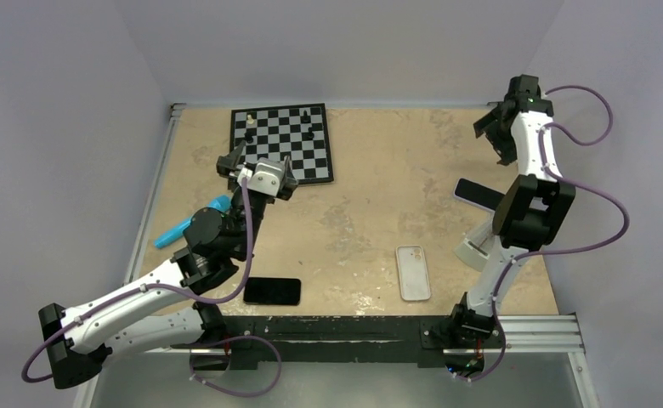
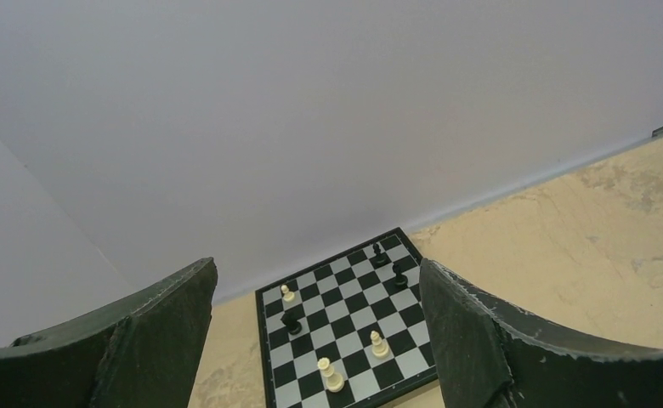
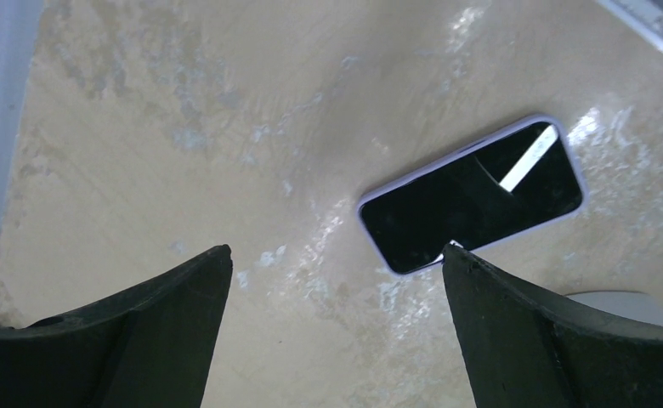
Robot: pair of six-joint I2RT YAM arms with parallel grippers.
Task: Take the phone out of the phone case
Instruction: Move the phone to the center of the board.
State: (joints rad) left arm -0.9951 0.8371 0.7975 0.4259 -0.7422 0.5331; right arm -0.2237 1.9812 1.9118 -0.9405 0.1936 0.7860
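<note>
A black phone (image 1: 272,291) lies flat near the table's front edge, left of centre. A white phone case (image 1: 413,272), back up with a camera cut-out, lies to its right. A third, dark-screened phone with a lavender rim (image 1: 477,193) lies by the right arm's elbow; it also shows in the right wrist view (image 3: 473,197). My left gripper (image 1: 256,167) is open and empty, raised near the chessboard's front edge (image 2: 317,268). My right gripper (image 1: 495,134) is open and empty, held high at the back right (image 3: 337,255), above bare table behind the lavender-rimmed phone.
A chessboard (image 1: 283,143) with a few pieces (image 2: 332,376) lies at the back left. A blue object (image 1: 190,223) lies by the left arm's wrist. Walls close the back and sides. A metal rail (image 1: 532,327) runs along the front edge.
</note>
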